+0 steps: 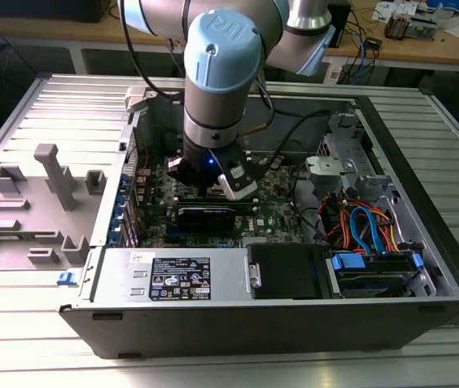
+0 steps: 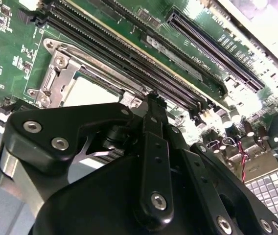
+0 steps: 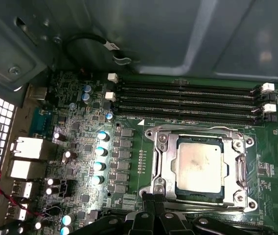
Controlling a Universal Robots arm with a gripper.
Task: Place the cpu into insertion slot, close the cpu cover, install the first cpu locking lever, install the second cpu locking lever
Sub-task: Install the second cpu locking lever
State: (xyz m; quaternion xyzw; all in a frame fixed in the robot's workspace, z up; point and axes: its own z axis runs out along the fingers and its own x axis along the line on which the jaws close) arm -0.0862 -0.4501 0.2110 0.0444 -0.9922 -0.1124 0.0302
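The cpu (image 3: 200, 166), a silver-grey square chip, lies flat in the insertion slot (image 3: 197, 197), whose dark edge shows around it. The cpu cover (image 3: 164, 161), a silver frame plate, lies down over the chip's rim. A thin wire lever (image 3: 193, 129) runs along the socket's side nearest the memory slots. My gripper (image 3: 154, 198) is shut, with its black fingertips together at the socket's corner on the opposite side; whether they touch a lever there I cannot tell. In the second wrist view the gripper (image 2: 152, 100) points at the same socket, with the cpu (image 2: 92, 90) and cpu cover (image 2: 58, 73) just beyond it. In the exterior view the gripper (image 1: 213, 182) hangs low over the motherboard.
Long black memory slots (image 3: 188, 100) run beside the socket. Capacitors (image 3: 100, 152) and rear ports (image 3: 24, 147) stand on the other side. The open computer case (image 1: 423, 194) walls the board in. A power supply (image 1: 177, 275) and drive cables (image 1: 367, 226) sit nearby, and a grey fixture (image 1: 52, 182) lies outside.
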